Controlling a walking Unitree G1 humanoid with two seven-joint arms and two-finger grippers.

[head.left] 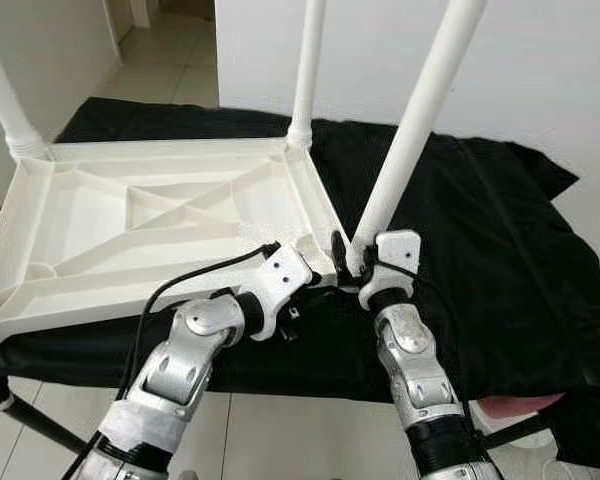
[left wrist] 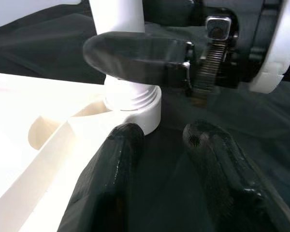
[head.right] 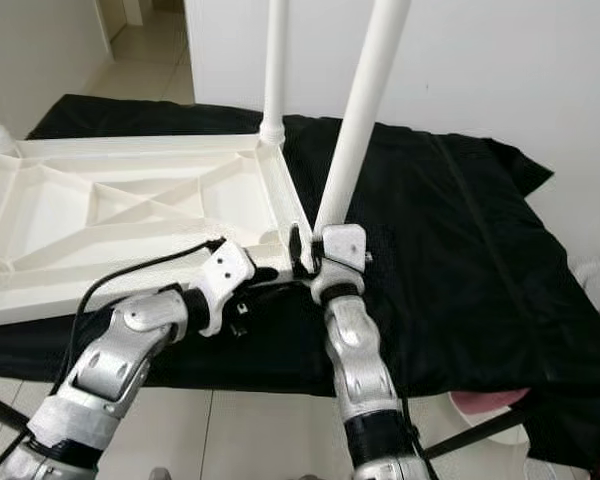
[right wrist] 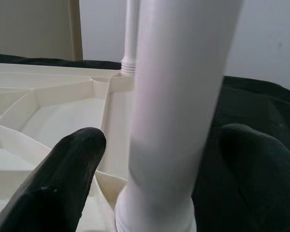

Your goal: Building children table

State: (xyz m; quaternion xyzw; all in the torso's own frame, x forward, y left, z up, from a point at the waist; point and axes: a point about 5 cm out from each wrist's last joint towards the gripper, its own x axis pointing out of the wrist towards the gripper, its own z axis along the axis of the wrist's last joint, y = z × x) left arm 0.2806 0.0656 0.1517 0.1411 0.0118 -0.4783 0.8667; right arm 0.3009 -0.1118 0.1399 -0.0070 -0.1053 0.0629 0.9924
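Note:
A white plastic table top (head.left: pixel 90 215) lies upside down on a black cloth (head.left: pixel 490 260), ribs facing up. A long white leg (head.left: pixel 412 115) stands in its near right corner socket (left wrist: pixel 135 104), with screw threads showing at the base. My right gripper (head.left: pixel 352 258) is open around the foot of this leg; its fingers (right wrist: pixel 63 188) flank the leg (right wrist: pixel 176 111) with a narrow gap on the table side. My left gripper (head.left: pixel 318 282) is open just beside the same socket, its fingers (left wrist: pixel 111 179) low over the cloth with nothing between them.
Two more legs stand in the far corners (head.left: pixel 308 60) (head.left: pixel 2 95). The cloth-covered stand ends just in front of my arms, with tiled floor (head.left: pixel 280 430) below. A white wall (head.left: pixel 540 70) rises behind on the right. A pink object (head.left: pixel 520 405) lies low right.

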